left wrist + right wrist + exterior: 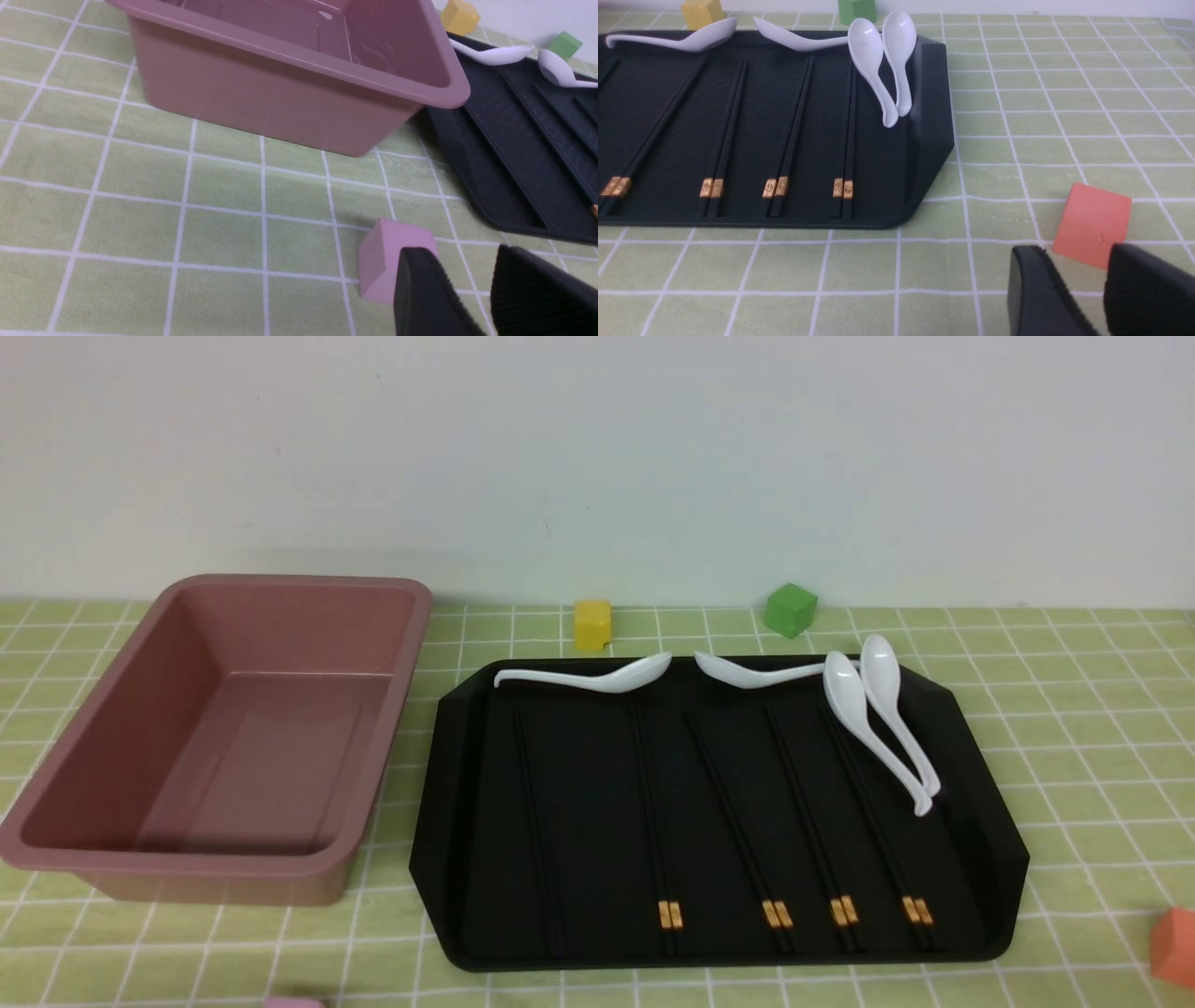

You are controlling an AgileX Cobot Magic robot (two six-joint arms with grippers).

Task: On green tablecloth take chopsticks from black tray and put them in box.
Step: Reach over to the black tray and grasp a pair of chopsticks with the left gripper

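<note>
The plain black chopsticks (pixel 537 831) lie at the left end of the black tray (pixel 597 803), which sits on the green tablecloth (pixel 1074 709). Several pairs with gold bands (pixel 670 915) lie to their right. The pink box (pixel 233 756) stands empty, left of the tray. Neither gripper shows in the front view. My left gripper (pixel 462 254) is open and empty, low over the cloth in front of the box (pixel 280 93) and near the tray's corner (pixel 467 154). My right gripper (pixel 1076 252) is open and empty, over the cloth off the tray's front right corner (pixel 929 140).
Several white spoons (pixel 887 709) lie along the tray's far edge and right side. A yellow cube (pixel 593 623) and a green cube (pixel 791 609) sit behind the tray. A pink cube (pixel 392 261) sits on the cloth beyond the left fingers; an orange cube (pixel 1092 224) sits by the right fingers.
</note>
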